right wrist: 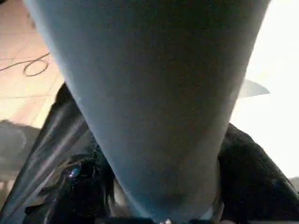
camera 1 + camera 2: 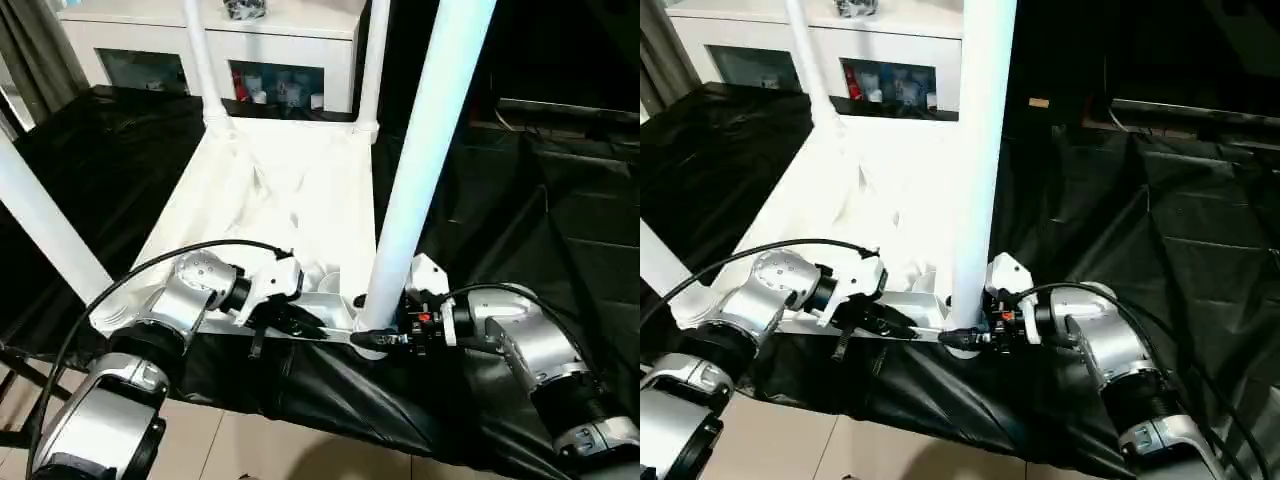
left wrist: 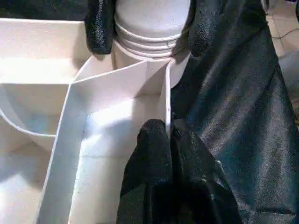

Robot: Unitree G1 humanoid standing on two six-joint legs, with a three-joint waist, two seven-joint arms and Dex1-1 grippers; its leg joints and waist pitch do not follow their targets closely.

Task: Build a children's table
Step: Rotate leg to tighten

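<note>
A black sheet (image 2: 560,250) covers the work surface in front of a white cabinet (image 2: 250,45), and on it lies the upturned tabletop (image 2: 270,190) of the children's table, raised rim upward, running from the robot's near edge to the far side. Four white tube legs stand in its corners: two at the far corners (image 2: 205,70) (image 2: 372,70), one at the near left (image 2: 45,225) and the near-right leg (image 2: 425,150), which rises tall just in front of the robot. The right gripper (image 2: 385,338) has its black fingers on either side of this leg's foot at the corner socket; whether they actually press the tube cannot be told. The left gripper (image 2: 300,322) is pinched closed on the thin near rim of the tabletop, steadying it. By the look of things the last leg is being seated, so the task seems close to done. The next move probably calls for turning or pressing the leg fully home while the rim is held firm, then letting go without tipping it. The left wrist view gives what the head views cannot: the ribbed collar (image 3: 149,35) where leg meets socket, the right gripper's fingers (image 3: 100,28) flanking it, and the inner ribs of the tabletop. The right wrist view looks down the leg's shaft (image 1: 149,102).
</note>
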